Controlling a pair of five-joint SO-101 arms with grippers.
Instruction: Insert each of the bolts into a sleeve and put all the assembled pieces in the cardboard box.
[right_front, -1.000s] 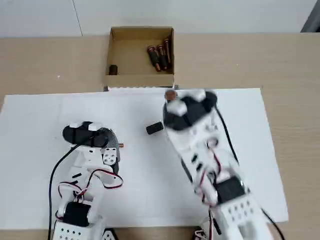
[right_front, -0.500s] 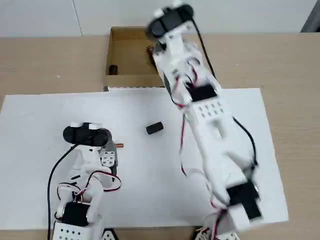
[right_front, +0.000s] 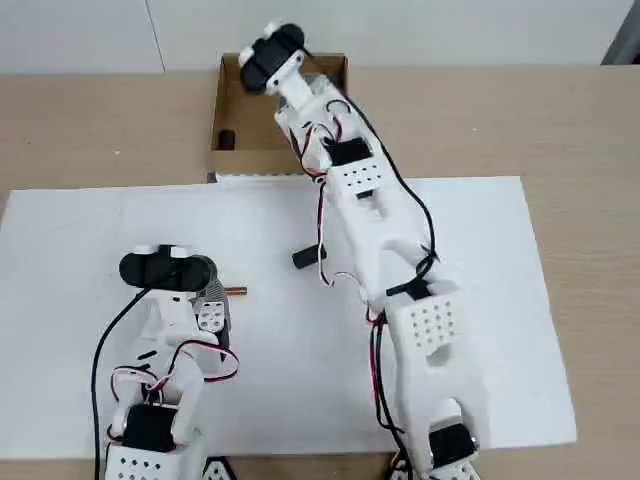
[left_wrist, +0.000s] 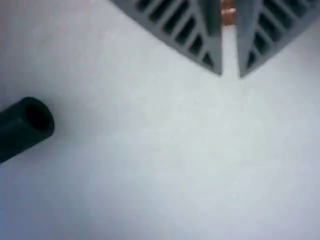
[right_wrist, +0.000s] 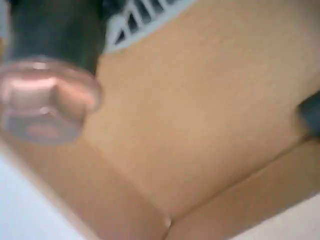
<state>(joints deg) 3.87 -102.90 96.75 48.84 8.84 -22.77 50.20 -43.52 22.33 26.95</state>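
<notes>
My right arm (right_front: 345, 180) stretches across the paper and over the cardboard box (right_front: 245, 112). Its gripper (right_wrist: 75, 30) is shut on an assembled piece (right_wrist: 47, 100), a black sleeve with a copper bolt head at its end, held just above the box floor (right_wrist: 200, 125). My left gripper (left_wrist: 230, 70) is low over the white paper and shut on a copper bolt (right_front: 234, 291); the bolt (left_wrist: 227, 12) shows between the grey fingers (left_wrist: 195, 30). One loose black sleeve (right_front: 308, 256) lies on the paper between the arms, and the left wrist view has this sleeve (left_wrist: 25, 125) close by.
A small dark piece (right_front: 226, 139) lies in the box's near left corner, and a dark piece (right_wrist: 312, 115) shows in the right wrist view. White paper (right_front: 80, 230) covers the wooden table (right_front: 520, 110). The right arm covers the box's right half.
The right arm swung from the paper's far edge out over the box, carrying the assembled piece with it. The left arm has barely moved and still holds its bolt.
</notes>
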